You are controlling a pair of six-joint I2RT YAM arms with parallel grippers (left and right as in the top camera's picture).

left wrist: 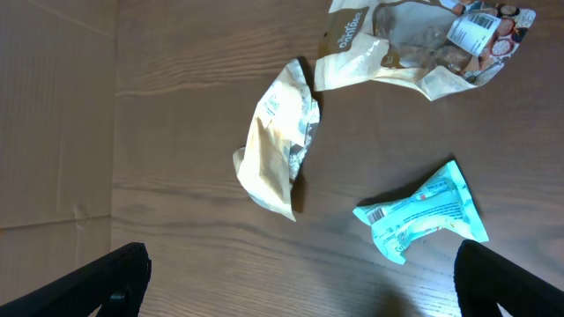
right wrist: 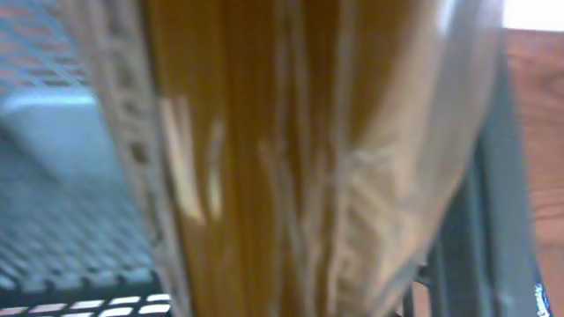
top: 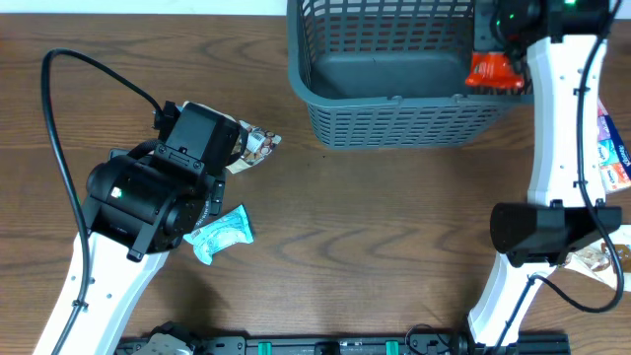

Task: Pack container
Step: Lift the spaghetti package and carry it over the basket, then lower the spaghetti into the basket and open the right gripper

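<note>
The container [top: 394, 108], a dark grey-blue lattice basket, stands at the table's far middle. My right gripper [top: 498, 57] is over its right end, shut on an orange snack packet [top: 488, 74] that hangs inside the rim. In the right wrist view the orange packet [right wrist: 291, 158] is blurred, fills the frame and hides the fingers; basket mesh [right wrist: 53, 176] shows at the left. My left gripper [left wrist: 304, 286] stands wide open above bare table. Ahead of it lie a cream packet [left wrist: 278, 141], a teal packet [left wrist: 423, 211] and a clear brown-printed packet [left wrist: 414, 44].
More packets lie at the table's right edge: a colourful one [top: 613, 148] and a pale one [top: 601, 258] beside the right arm's base. A black cable [top: 59, 128] loops over the table on the left.
</note>
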